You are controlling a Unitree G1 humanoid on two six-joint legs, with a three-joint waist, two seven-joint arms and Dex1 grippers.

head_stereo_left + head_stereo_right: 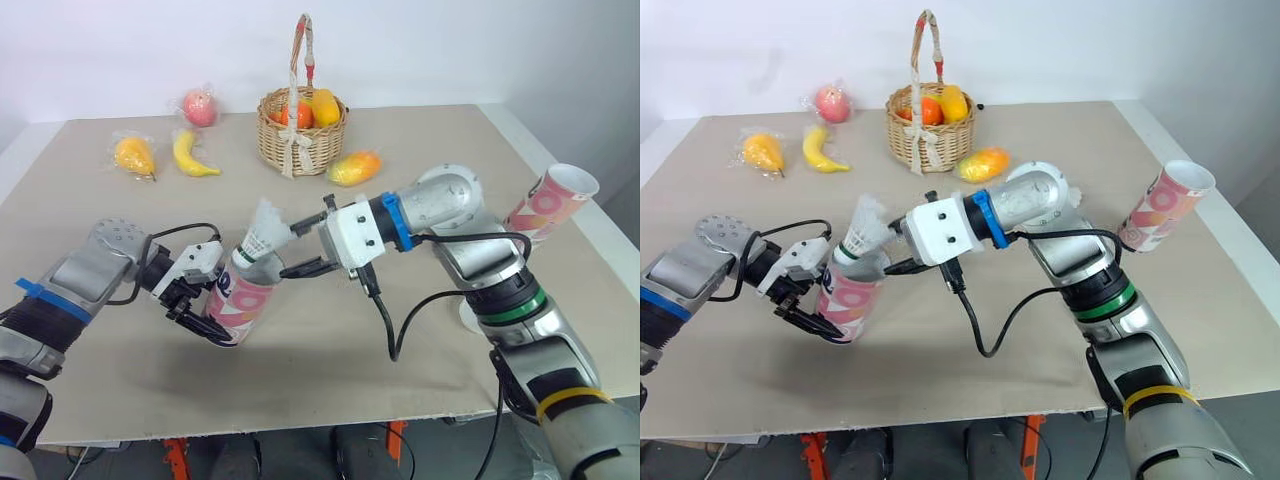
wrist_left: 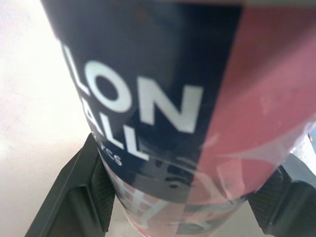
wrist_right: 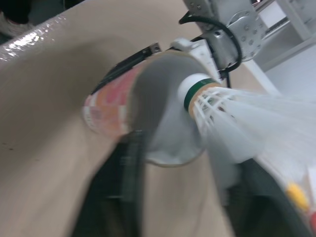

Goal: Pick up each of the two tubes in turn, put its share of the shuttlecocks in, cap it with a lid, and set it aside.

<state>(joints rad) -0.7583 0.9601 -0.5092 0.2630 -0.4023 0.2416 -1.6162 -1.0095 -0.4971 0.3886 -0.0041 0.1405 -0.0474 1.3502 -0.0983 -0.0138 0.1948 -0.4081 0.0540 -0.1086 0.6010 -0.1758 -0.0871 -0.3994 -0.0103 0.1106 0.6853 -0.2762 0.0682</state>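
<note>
A wide beige table runs from the near edge back to a white wall.

The right gripper reaches across the middle of the table toward the robot's left. Its fingers stand fairly wide, with the feather skirt of a shuttlecock just beyond their tips, and they have let go of it.

The left gripper sits low over the near left part of the table. Its fingers are clamped on opposite sides of a tube, near its lower end.

A wicker basket with a tall handle stands at the far middle of the table. It holds orange and yellow fruit.

The held tube is pink and white with a dark printed panel. It is tilted, with its open mouth up and turned toward the right gripper. A second tube, with the same pink pattern, is at the right edge of the table, well apart from the first. It stands upright, with its white open mouth pointing up.

Wrapped fruit lies along the far side:
- an orange-yellow mango just beside the basket
- a banana further left
- a yellow-orange pear near the banana
- a pink peach behind them

The white shuttlecock points cork first into the mouth of the held tube. Its green-banded cork is right at the rim and its feathers are still outside.
</note>
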